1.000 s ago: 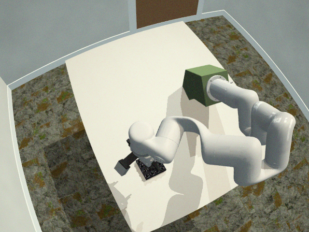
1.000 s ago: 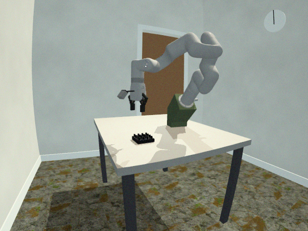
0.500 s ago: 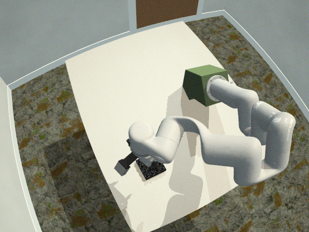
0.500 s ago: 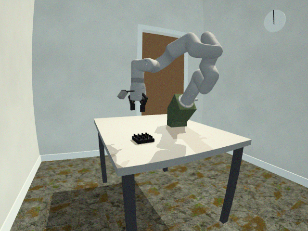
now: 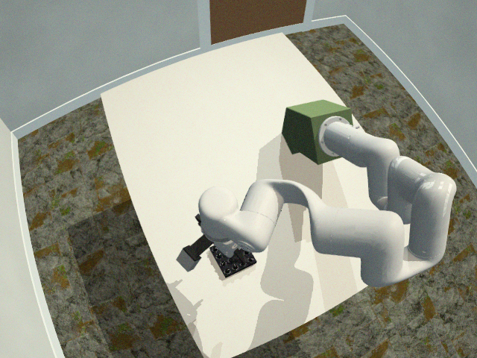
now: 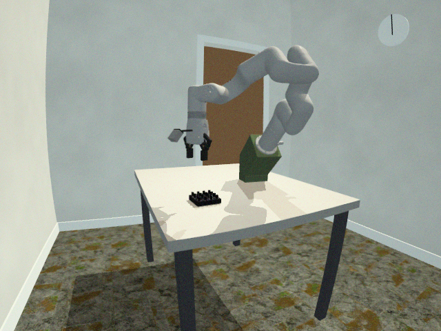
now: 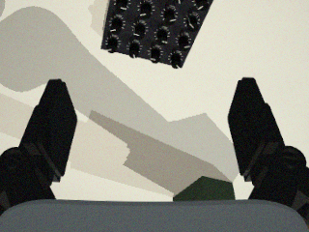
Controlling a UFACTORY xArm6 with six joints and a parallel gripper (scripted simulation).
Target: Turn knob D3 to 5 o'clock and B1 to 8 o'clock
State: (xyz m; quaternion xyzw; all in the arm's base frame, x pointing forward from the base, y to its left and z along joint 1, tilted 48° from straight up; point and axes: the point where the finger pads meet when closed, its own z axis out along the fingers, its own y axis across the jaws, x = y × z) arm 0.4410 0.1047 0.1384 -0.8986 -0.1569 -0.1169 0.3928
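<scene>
The black knob box [image 5: 228, 274] [image 6: 206, 204] [image 7: 105, 43] stands on the table [image 5: 185, 115] [image 6: 284, 203]. In the wrist view it is cut off by the top edge, and only part of its rows of black knobs shows; the socket is not seen. The printed names and most white lines are too small to read, so I cannot tell which knobs are D3 and B1 or where they point. In the top view the arm hides part of the box. My gripper [image 6: 196, 155] [image 7: 152, 98] is open and empty, high above the table and clear of the box.
The green base block [image 5: 300, 130] [image 6: 258, 163] [image 7: 205, 189] carries the arm. The wrist camera [image 5: 188, 258] [image 6: 175, 135] sticks out beside the gripper. Shadows of the arm fall on the table near the box.
</scene>
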